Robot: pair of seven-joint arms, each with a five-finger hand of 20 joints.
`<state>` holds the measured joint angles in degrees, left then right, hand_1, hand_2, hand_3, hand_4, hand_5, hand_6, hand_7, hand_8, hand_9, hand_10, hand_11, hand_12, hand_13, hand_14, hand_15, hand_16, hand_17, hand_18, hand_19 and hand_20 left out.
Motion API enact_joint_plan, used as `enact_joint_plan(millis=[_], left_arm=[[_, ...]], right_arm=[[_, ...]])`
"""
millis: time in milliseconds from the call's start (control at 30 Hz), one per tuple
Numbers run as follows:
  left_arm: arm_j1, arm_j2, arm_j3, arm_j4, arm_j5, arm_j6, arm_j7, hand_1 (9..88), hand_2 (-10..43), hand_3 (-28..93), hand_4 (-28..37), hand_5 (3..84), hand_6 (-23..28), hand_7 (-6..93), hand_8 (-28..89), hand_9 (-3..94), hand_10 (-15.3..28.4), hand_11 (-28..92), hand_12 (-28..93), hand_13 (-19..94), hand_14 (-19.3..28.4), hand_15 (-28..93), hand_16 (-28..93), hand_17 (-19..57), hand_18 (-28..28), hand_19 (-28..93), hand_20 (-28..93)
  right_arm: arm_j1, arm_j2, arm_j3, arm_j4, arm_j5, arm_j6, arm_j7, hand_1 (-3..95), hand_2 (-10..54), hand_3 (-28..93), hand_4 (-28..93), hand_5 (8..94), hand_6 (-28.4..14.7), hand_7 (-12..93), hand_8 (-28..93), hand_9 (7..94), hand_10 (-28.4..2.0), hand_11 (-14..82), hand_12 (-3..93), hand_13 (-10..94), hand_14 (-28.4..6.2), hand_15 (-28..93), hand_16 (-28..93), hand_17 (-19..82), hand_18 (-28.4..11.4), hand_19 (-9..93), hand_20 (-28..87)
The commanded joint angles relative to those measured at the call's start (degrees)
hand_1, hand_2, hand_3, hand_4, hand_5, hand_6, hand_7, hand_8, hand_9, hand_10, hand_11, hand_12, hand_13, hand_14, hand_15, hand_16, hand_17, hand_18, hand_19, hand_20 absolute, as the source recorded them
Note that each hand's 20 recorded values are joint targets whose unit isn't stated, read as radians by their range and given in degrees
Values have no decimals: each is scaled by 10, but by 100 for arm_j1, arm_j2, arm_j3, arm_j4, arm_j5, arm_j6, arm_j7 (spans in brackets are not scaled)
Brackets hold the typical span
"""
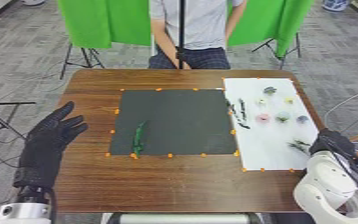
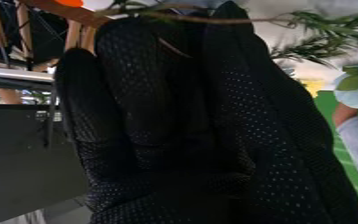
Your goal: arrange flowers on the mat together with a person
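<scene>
In the head view, my left hand (image 1: 53, 136) is open at the table's left side, apart from the dark mat (image 1: 180, 117). A green sprig (image 1: 139, 137) lies on that mat's left part. My right hand (image 1: 333, 143) is at the lower right edge of the white sheet (image 1: 269, 160), close beside leafy sprigs (image 1: 299, 145). The sheet also bears a pink flower (image 1: 262, 118), a pale green one (image 1: 283, 116) and dark stems (image 1: 243, 113). In the right wrist view, my right hand (image 2: 171, 125) has curled fingers, with a brown stem (image 2: 215, 20) and foliage (image 2: 322, 24) at their tips.
Orange tabs (image 1: 169, 155) mark the mat's borders. A thin dark pole (image 1: 182, 35) rises beyond the table's far edge, with green cloth (image 1: 98, 22) behind. Bare wood (image 1: 175, 180) runs along the table's near side.
</scene>
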<state>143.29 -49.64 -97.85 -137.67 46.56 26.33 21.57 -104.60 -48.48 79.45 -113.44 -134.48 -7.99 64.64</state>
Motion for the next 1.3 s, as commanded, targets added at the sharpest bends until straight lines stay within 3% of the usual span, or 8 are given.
enact_joint_plan(millis=[33, 100, 200, 633, 767, 967, 1133, 1300], left_arm=[[92, -74, -67, -36, -12, 14, -83, 215, 51, 797, -283, 338, 70, 160, -114, 333, 189, 265, 83, 230, 252, 480, -108, -98, 222, 473, 40], [128, -49, -87, -48, -30, 22, -51, 214, 51, 799, -283, 338, 70, 159, -114, 333, 189, 265, 83, 230, 252, 481, -108, -98, 222, 473, 40], [162, -51, -127, -64, -24, 30, -49, 215, 51, 798, -283, 339, 70, 159, -114, 333, 189, 265, 83, 230, 251, 481, -109, -99, 222, 473, 40], [307, -15, -315, -165, -35, 67, -11, 215, 51, 796, -283, 341, 72, 158, -112, 333, 190, 263, 84, 228, 254, 482, -109, -99, 223, 475, 39], [343, -55, -402, -200, -5, 55, -93, 214, 51, 795, -283, 340, 72, 157, -111, 334, 190, 263, 86, 228, 254, 482, -109, -99, 223, 475, 38], [105, -44, -326, -156, 47, -43, -267, 215, 51, 795, -283, 342, 73, 155, -110, 334, 191, 265, 88, 228, 255, 484, -108, -98, 222, 476, 37], [-72, 20, -247, -121, 66, -67, -293, 215, 51, 793, -283, 345, 80, 147, -106, 332, 196, 267, 89, 225, 259, 489, -109, -98, 223, 477, 36], [-64, 2, -299, -127, 90, -83, -343, 216, 49, 792, -283, 348, 84, 138, -97, 329, 205, 265, 92, 216, 270, 503, -113, -100, 225, 483, 33]], right_arm=[[-77, 92, -88, -23, -252, 414, -61, 663, -85, 503, -211, 855, -86, 131, 55, 862, -130, 194, 248, 779, -72, 609, 135, 520, -159, 932, 107], [-71, 134, -97, -120, -382, 611, -95, 630, -92, 556, -244, 874, -41, 130, 63, 879, -132, 273, 230, 803, -80, 614, 147, 532, -167, 932, 150], [12, 195, -138, -338, -463, 837, -149, 608, -95, 590, -264, 885, -17, 130, 71, 895, -129, 317, 213, 821, -82, 615, 161, 541, -174, 932, 177], [1095, -85, -1099, -1276, -195, 1299, -757, 594, -95, 631, -281, 895, -7, 143, 74, 910, -123, 336, 226, 839, -80, 621, 190, 549, -184, 932, 240], [2076, -688, -2037, -986, 189, 1059, -1048, 594, -95, 635, -279, 896, -9, 145, 78, 910, -124, 337, 228, 839, -82, 623, 193, 547, -187, 932, 253], [3113, -1456, -3193, -229, 360, 829, -1280, 590, -95, 631, -267, 890, -10, 146, 84, 907, -123, 346, 230, 838, -84, 626, 195, 546, -191, 932, 266], [3375, -1900, -3607, 326, 320, 445, -1273, 584, -95, 625, -259, 891, -11, 150, 85, 906, -121, 359, 231, 837, -84, 635, 196, 547, -193, 932, 277], [3568, -2187, -4005, 758, 122, 18, -1256, 577, -95, 615, -248, 893, -11, 154, 83, 906, -123, 367, 229, 840, -82, 638, 195, 549, -195, 932, 287]])
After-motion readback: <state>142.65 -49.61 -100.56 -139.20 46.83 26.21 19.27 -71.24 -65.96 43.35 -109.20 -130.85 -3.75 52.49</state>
